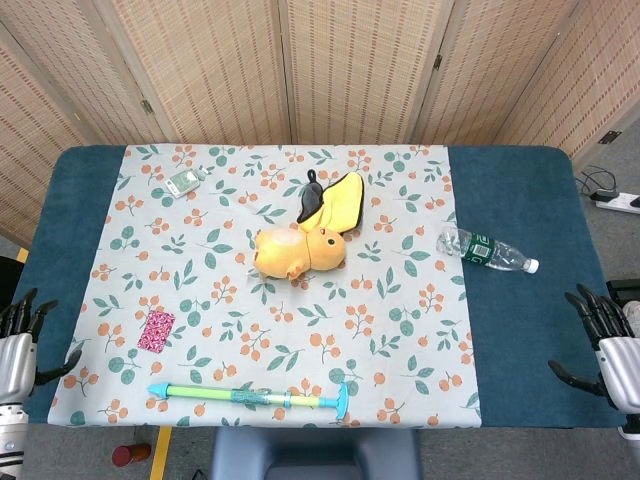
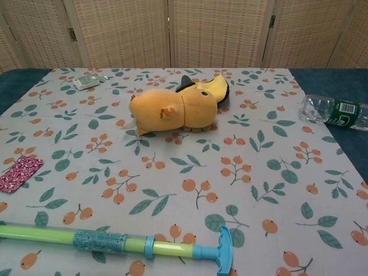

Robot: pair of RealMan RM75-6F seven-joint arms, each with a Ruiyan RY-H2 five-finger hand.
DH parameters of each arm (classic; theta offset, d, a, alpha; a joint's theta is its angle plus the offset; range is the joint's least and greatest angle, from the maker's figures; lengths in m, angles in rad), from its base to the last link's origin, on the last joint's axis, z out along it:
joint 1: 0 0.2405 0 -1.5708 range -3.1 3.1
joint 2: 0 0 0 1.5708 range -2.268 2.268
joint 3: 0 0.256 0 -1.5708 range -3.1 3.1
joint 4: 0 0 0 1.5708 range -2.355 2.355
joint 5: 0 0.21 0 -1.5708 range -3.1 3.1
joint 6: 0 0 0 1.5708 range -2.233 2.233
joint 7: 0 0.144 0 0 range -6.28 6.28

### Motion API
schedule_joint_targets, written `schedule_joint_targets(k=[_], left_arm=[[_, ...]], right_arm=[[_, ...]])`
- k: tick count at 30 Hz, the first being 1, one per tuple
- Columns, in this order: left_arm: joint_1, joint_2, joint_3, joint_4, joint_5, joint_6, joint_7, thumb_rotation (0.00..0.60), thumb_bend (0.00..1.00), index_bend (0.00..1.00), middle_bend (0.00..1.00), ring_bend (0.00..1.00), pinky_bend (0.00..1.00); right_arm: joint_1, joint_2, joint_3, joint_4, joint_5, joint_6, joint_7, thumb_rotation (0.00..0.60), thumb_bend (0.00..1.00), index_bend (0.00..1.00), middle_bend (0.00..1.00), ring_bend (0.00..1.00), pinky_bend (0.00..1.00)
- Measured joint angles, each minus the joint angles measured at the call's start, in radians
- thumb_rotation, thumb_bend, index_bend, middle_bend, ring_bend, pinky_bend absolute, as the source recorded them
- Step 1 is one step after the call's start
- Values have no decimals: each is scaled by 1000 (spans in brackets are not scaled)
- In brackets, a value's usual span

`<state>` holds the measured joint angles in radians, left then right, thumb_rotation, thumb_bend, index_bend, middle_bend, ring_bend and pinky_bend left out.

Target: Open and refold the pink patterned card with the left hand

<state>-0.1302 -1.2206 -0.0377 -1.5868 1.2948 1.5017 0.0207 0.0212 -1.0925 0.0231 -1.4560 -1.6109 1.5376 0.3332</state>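
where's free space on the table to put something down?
Bare: the left blue table strip beside the floral cloth, and the cloth's right half below the water bottle. Crowded: centre, around the plush toy, and front left, where the pink patterned card lies just above the water squirter.

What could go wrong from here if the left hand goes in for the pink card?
The pink patterned card lies flat on the floral tablecloth, so fingers of the left hand may struggle to get under an edge and could bunch the cloth instead. The green and blue toy stick lies just nearer the robot than the card; a low reach from the table edge could knock it. The hand is open and off the table, so the whole approach remains.
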Motion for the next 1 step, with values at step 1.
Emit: schedule_joint_targets(k=[1], left_arm=[[2, 2, 3, -10, 5, -5, 7, 600, 268, 199, 0, 0, 0]], right_arm=[[-1, -6, 1, 2, 3, 3, -15, 600, 230, 0, 16, 0, 0]])
